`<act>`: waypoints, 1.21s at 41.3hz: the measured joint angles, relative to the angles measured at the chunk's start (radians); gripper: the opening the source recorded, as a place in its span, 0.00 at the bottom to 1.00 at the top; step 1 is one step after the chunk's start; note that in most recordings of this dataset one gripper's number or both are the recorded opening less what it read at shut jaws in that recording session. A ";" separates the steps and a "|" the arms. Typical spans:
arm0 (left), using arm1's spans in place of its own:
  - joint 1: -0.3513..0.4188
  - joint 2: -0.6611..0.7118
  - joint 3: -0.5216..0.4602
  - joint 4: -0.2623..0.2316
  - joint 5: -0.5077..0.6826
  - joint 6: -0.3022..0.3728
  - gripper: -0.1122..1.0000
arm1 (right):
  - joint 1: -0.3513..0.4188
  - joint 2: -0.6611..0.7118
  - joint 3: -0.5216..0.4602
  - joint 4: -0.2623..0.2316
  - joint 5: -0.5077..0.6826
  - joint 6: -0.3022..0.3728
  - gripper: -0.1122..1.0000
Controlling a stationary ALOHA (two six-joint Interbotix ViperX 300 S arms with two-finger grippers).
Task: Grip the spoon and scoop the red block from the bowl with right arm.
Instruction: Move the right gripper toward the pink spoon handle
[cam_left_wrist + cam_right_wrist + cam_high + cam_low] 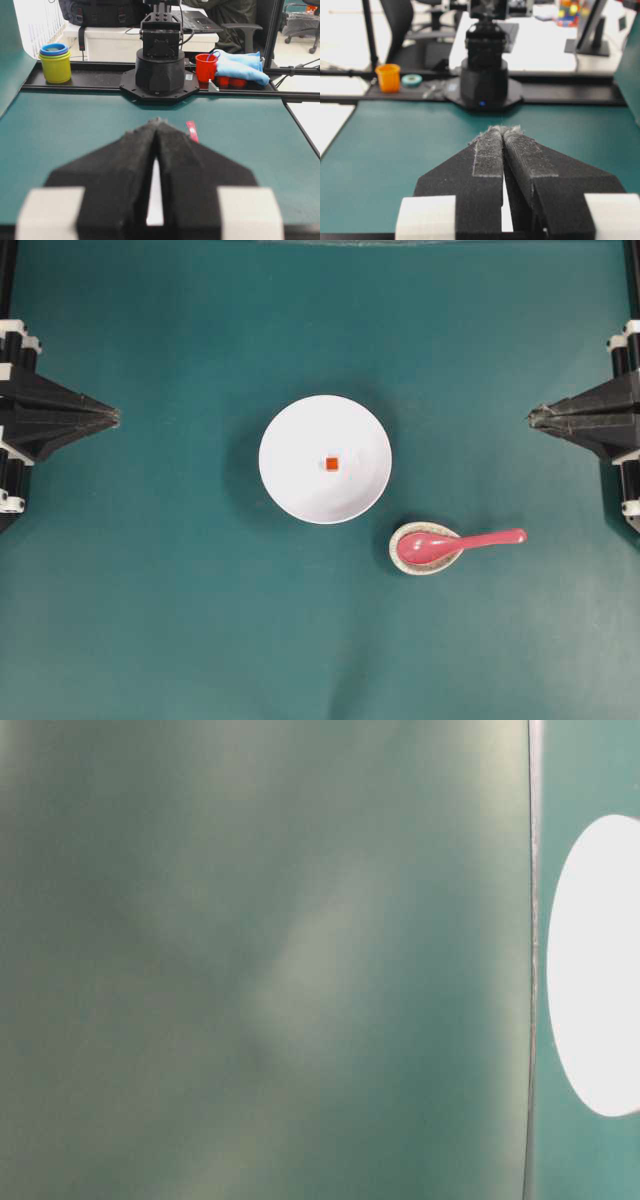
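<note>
Two tools sit at opposite edges of the green tabletop, each pointing level toward the middle with its fingertips pressed together and nothing between them. The right tool reaches in from the right edge of the overhead view, its arm high and straight behind it; its own wrist view shows the padded fingers meeting at the tip. The left tool mirrors that pose on the other side.

The bowl lies midway between the two tools, well apart from both, with the red block at its centre. The spoon lies nearer the right tool, in front of and off to one side of its tip, scoop resting in a small speckled dish and handle pointing back toward the right arm's edge.
</note>
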 measured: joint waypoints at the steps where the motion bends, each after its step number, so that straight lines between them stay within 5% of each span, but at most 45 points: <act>1: 0.000 0.000 -0.002 0.000 0.006 0.000 0.10 | 0.000 0.000 0.000 0.000 0.000 0.000 0.10; 43: 0.000 0.003 -0.041 0.006 0.210 0.008 0.10 | 0.000 0.005 -0.051 0.000 0.170 0.000 0.11; 50: 0.003 0.005 -0.041 0.005 0.222 -0.005 0.10 | 0.000 0.008 -0.051 0.015 0.187 0.000 0.34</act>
